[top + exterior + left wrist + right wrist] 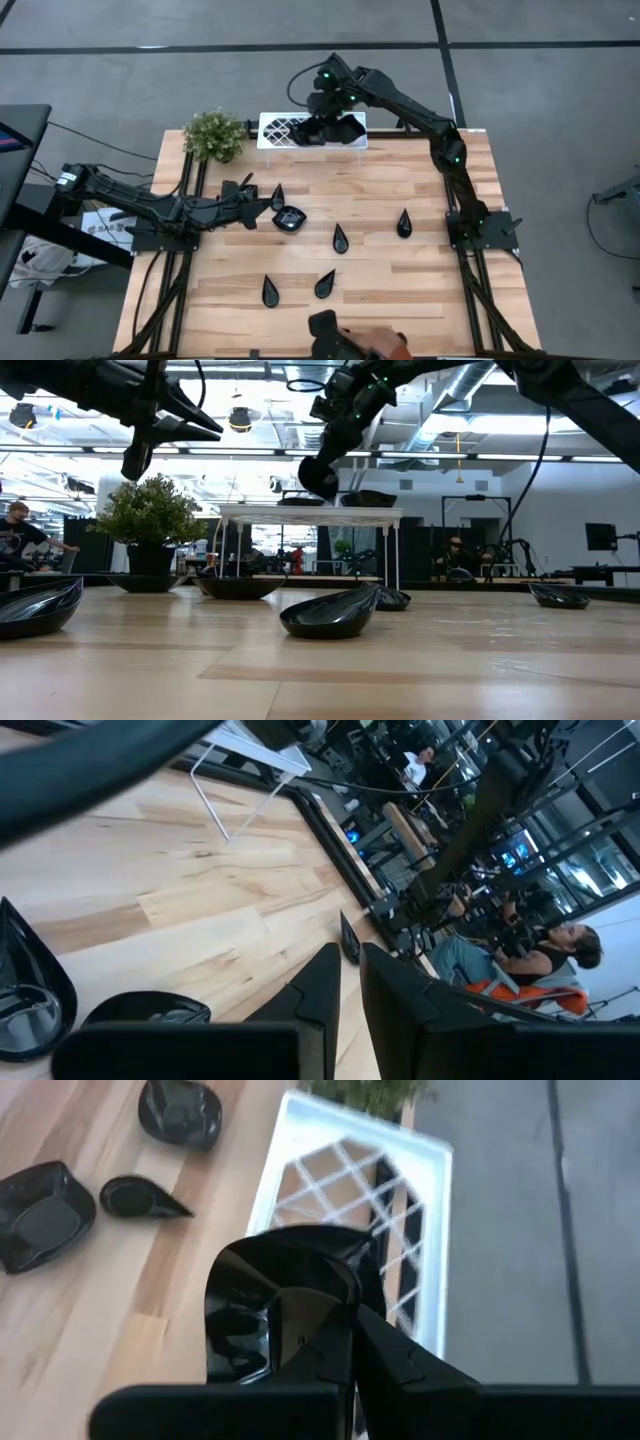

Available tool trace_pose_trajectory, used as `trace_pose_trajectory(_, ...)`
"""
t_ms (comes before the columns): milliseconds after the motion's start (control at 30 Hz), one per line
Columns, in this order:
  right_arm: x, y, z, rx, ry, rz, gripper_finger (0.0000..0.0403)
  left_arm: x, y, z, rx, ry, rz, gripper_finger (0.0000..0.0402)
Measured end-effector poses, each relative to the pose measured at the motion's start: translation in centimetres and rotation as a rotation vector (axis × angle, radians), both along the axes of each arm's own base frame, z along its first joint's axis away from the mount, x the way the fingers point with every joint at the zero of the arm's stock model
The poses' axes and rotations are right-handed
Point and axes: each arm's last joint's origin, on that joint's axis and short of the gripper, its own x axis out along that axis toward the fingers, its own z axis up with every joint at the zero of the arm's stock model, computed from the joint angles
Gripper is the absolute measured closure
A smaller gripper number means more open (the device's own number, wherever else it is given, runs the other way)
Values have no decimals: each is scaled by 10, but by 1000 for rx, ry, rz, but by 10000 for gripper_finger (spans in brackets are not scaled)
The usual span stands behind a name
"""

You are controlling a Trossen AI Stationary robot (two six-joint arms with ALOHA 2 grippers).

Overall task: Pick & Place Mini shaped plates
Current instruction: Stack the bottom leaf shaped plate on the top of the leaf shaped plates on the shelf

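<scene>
Plate (255, 1305) clamped in my right end effector (322, 105), hanging just above the white tray (285, 130) at upper centre of the high frame; tray already carries dark plates. Drop is straight down. My left end effector (268, 206), fingers near-closed and holding nothing, sits just beside a wavy plate (289, 218); teardrop plates (340, 239) lie scattered on the worktop (420, 290).

Glossy black mini plates (340, 238) lie scattered on wood, perhaps several on tray.

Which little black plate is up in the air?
The wavy-edged plate pinched in the right hand, hanging over the white tray. The teardrop plates all lie flat on the table.
</scene>
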Motion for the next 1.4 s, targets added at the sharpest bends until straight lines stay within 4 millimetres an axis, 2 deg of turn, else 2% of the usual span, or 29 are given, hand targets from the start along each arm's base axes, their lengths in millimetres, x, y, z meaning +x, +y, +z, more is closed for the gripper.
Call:
trace_pose_trajectory(633,7,3,6,-116,-46,91,402,0,0,0,0,-8,19,357)
trace_pose_trajectory(1100,9,7,6,-116,-47,101,402,0,0,1,-2,-14,18,357)
trace_pose_trajectory(1400,10,8,6,-108,-52,88,378,0,0,1,0,-15,17,357)
